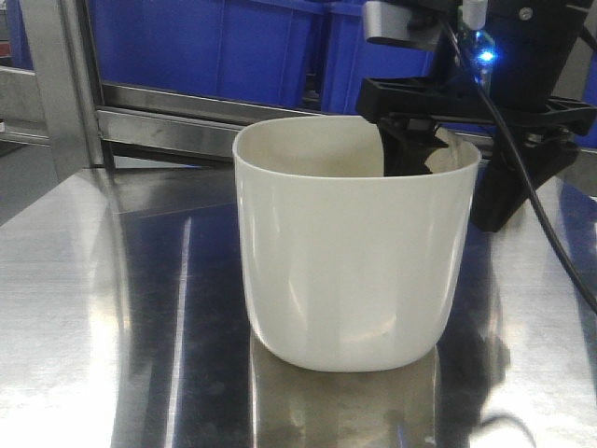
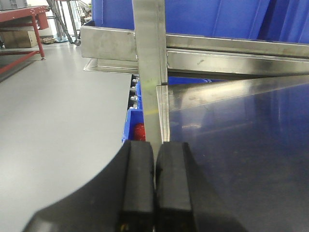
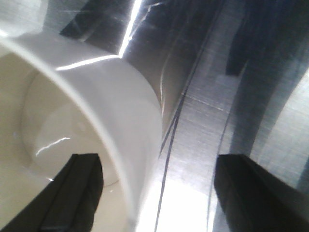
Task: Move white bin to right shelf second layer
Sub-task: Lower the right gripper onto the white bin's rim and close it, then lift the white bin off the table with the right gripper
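The white bin (image 1: 354,252), set upright on the table (image 1: 93,308), is straddled at its wall by the parted right tool (image 3: 159,203) (left tool (image 2: 155,188) pressed together), so the glossy tapering wall could be lost if clamped shallowly.

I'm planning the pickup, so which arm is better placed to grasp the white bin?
Right. The right gripper is open and straddles the wall of the white bin, one finger inside, one outside. The left gripper is shut, at the table edge, with no bin in its view.
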{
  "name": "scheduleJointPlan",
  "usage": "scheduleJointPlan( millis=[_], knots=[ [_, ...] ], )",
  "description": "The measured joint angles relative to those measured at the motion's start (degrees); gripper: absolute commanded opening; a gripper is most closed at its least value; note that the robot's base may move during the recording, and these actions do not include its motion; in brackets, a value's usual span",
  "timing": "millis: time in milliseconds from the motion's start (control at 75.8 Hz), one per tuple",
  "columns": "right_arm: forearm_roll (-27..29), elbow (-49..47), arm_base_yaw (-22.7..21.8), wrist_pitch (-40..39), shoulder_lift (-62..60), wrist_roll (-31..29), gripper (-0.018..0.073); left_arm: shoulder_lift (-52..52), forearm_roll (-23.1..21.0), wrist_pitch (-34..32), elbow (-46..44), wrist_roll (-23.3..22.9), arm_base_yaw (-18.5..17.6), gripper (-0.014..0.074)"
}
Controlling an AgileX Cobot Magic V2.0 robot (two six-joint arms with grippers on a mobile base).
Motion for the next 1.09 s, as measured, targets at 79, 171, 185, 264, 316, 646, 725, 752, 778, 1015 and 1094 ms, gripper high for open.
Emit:
scheduleJointPlan(
  millis=[79, 171, 185, 264, 316, 646, 725, 752, 778, 1015, 1094],
  knots=[
    [-0.09, -0.07, 0.00, -0.09, 0.48, 0.00, 0.0590, 0.00, 0.00, 0.00, 0.00, 0.00, 0.00, 0.0085],
    [-0.09, -0.07, 0.00, -0.09, 1.03, 0.00, 0.0580, 0.00, 0.00, 0.00, 0.00, 0.00, 0.00, 0.0085],
    [-0.09, -0.07, 0.00, -0.09, 1.16, 0.00, 0.0571, 0.00, 0.00, 0.00, 0.00, 0.00, 0.00, 0.0085],
    [-0.09, -0.11, 0.00, -0.20, 1.29, 0.00, 0.0485, 0.00, 0.00, 0.00, 0.00, 0.00, 0.00, 0.0085],
    [-0.09, -0.11, 0.00, -0.20, 1.29, 0.00, 0.0389, 0.00, 0.00, 0.00, 0.00, 0.00, 0.00, 0.0085],
    [-3.06, -0.83, 0.14, -0.91, -1.50, 0.00, 0.0049, 0.00, 0.00, 0.00, 0.00, 0.00, 0.00, 0.0085],
    [-4.42, -0.83, 0.14, -2.07, -3.61, 0.00, 0.0050, 0.00, 0.00, 0.00, 0.00, 0.00, 0.00, 0.0085],
    [-4.61, -0.83, 0.14, -2.53, -4.47, 0.00, 0.0050, 0.00, 0.00, 0.00, 0.00, 0.00, 0.00, 0.0085],
    [-5.02, -0.83, 0.14, -2.96, -5.58, -0.09, 0.0050, 0.00, 0.00, 0.00, 0.00, 0.00, 0.00, 0.0085],
    [-6.70, -0.83, -1.15, -5.85, -13.98, -0.12, 0.0050, 0.00, 0.00, 0.00, 0.00, 0.00, 0.00, 0.0085],
    [-6.83, -0.83, -2.72, -6.07, -16.90, -0.12, 0.0050, 0.00, 0.00, 0.00, 0.00, 0.00, 0.00, 0.0085]
  ],
)
